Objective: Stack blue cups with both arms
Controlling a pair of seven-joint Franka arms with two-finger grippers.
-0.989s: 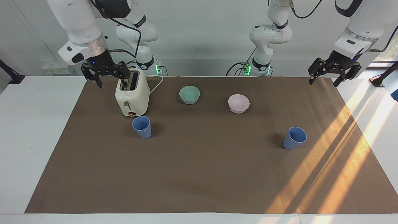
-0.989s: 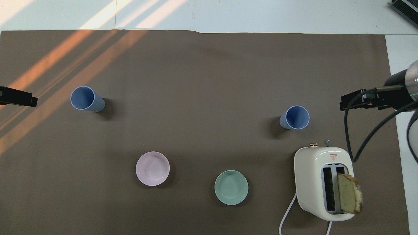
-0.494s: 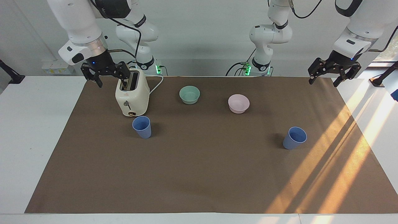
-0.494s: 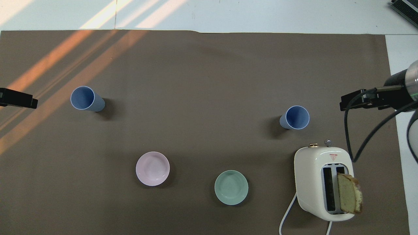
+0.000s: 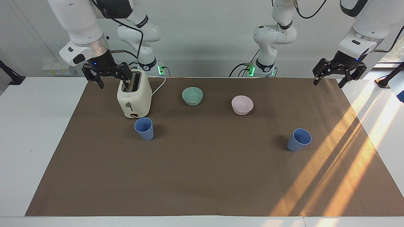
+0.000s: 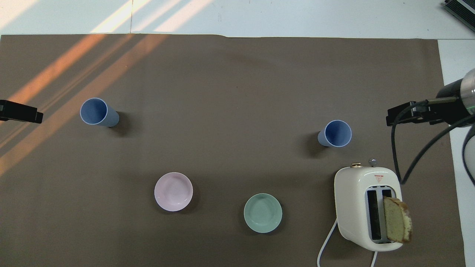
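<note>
Both arms hang raised at the desk's ends, left pincer and right pincer spread wide and empty; two blue cups stand upright, well apart.

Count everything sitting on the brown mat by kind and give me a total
Blue cups: 2
Bowls: 2, one mint-green bowl and one pale pink bowl
Toaster: 1
Bread slice: 1, standing in a toaster slot
Total: 6
</note>
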